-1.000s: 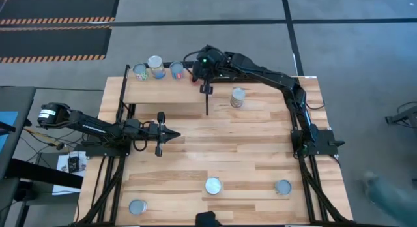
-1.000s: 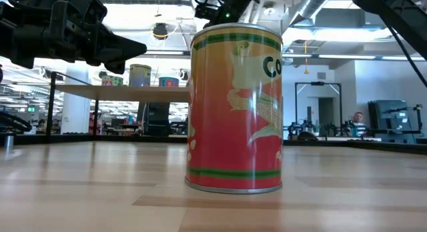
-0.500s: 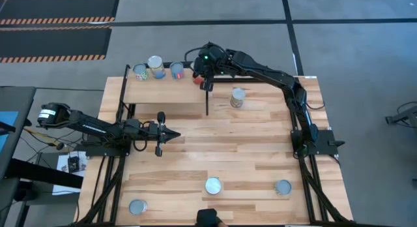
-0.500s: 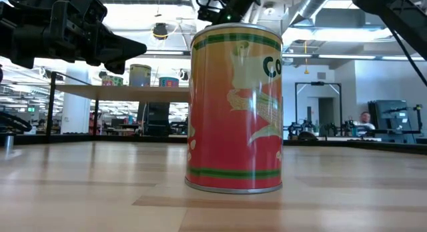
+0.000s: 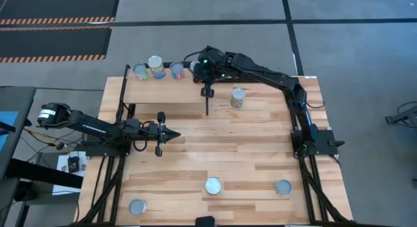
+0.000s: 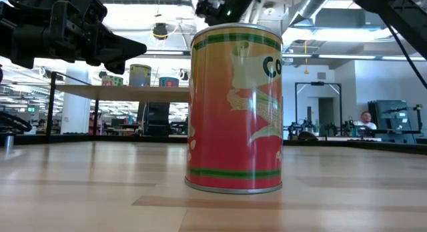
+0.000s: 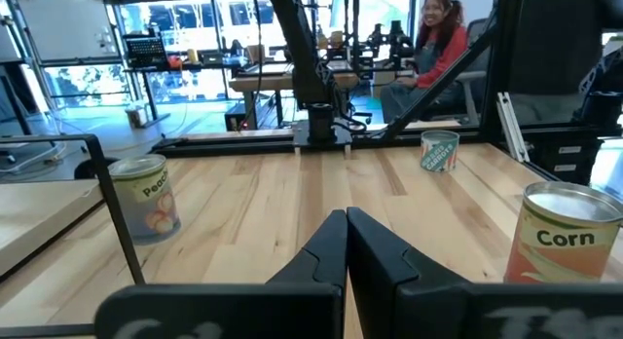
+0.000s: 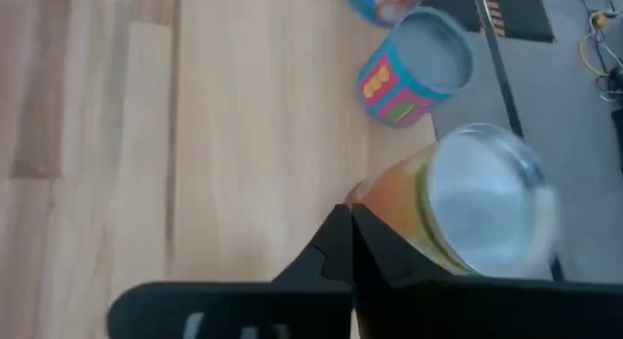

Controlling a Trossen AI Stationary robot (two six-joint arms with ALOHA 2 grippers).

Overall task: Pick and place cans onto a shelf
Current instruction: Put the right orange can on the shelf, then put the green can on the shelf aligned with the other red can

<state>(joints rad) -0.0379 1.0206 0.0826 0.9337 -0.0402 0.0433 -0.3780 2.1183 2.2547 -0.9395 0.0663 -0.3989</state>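
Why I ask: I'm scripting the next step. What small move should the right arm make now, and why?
Probably lift the right gripper clear of the shelf and swing it toward the nearest table can. It is shut on nothing, beside an orange can already standing on the shelf. The left gripper waits, shut, above the table.

Upright cans (image 5: 156,68) on pale shelf (image 5: 163,90)

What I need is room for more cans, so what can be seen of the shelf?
The shelf is a pale wood board with a flat top, raised on thin dark posts at the table's far left corner. Three cans stand in a row along its far edge; an orange can stands at its right end, where the right tool hovers. The rest is bare.
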